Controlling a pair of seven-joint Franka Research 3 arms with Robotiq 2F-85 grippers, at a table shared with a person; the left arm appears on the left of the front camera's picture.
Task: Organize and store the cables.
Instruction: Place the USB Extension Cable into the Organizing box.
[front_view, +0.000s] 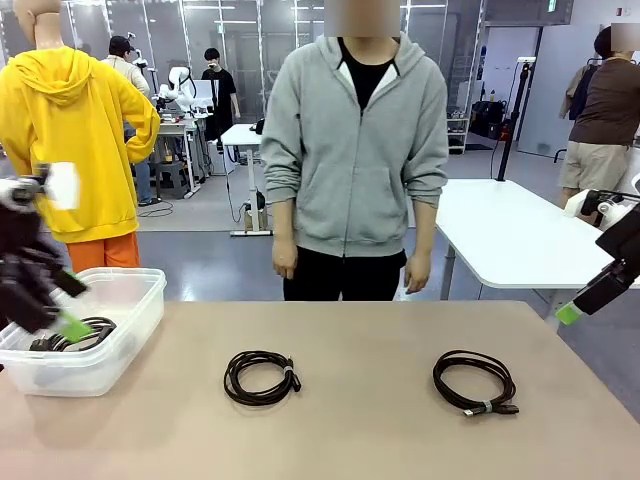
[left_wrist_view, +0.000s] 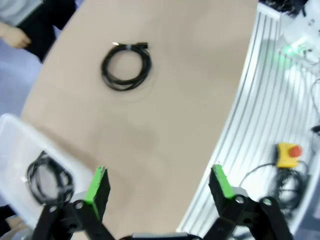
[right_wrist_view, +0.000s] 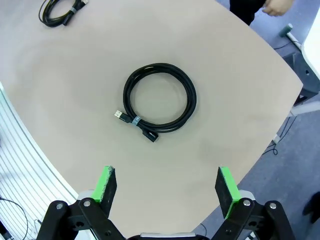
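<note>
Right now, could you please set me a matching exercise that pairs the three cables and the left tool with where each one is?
Things:
1. left cable
2. middle cable
3. right cable
4. left tool

Places:
A. on the table, nearest the right tool
B. open, close to the clear bin
C. inside the clear bin
D. on the table, in front of the person

Pairs: 1-C, 2-D, 3-A, 4-B

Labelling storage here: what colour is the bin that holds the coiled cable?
The bin is clear, whitish see-through plastic, best in the front view; the cable inside is black.
</note>
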